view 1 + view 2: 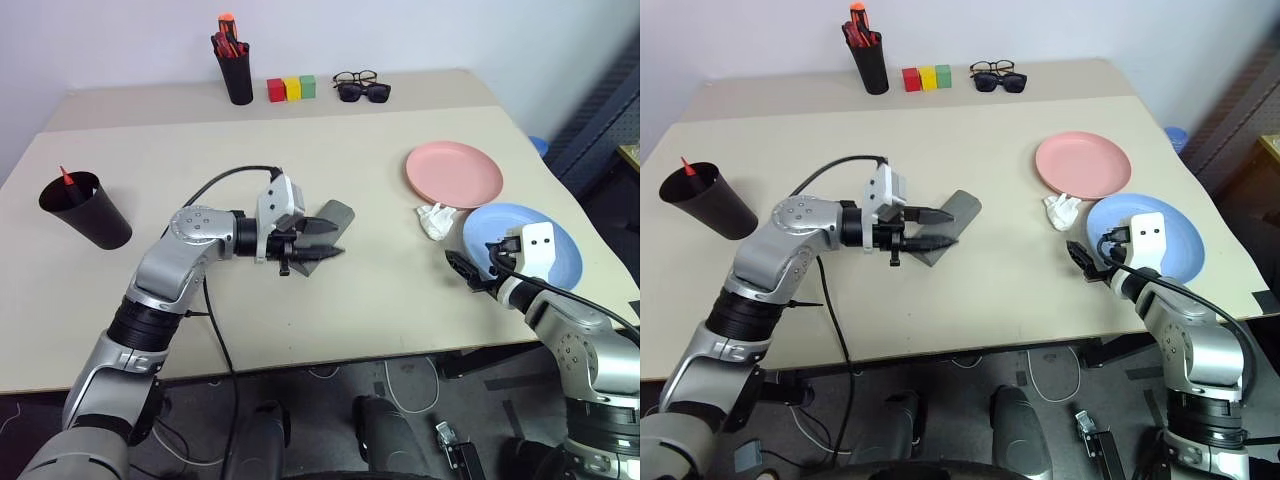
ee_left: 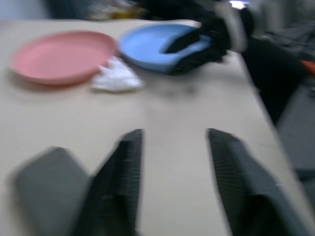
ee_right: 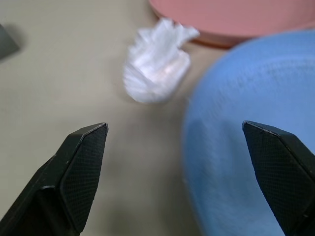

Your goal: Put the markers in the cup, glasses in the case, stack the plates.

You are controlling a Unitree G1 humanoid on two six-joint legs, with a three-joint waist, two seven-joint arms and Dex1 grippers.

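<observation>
We see the left gripper (image 1: 322,243) hanging over the middle of the beige table (image 1: 300,160), fingers spread and empty, pointing toward the right side, just beside the grey oblong glasses case (image 1: 335,222), which lies closed by the look of it. The right gripper (image 3: 179,169) is spread wide and holds nothing, one finger over bare table and the other over the near rim of the light blue round plastic plate (image 1: 540,240); we judge it is lined up to take that rim.

The salmon pink plate (image 1: 453,172) lies just behind the blue one, unstacked, with a crumpled white tissue (image 1: 435,220) between them.

The wide black tapered cup (image 1: 88,210) stands at the left edge with a red-tipped marker (image 1: 66,178) upright in it; the white marker we cannot make out.

Thin dark-framed eyeglasses (image 1: 354,77) rest at the far edge, touching black sunglasses (image 1: 364,92), well apart from the case.
</observation>
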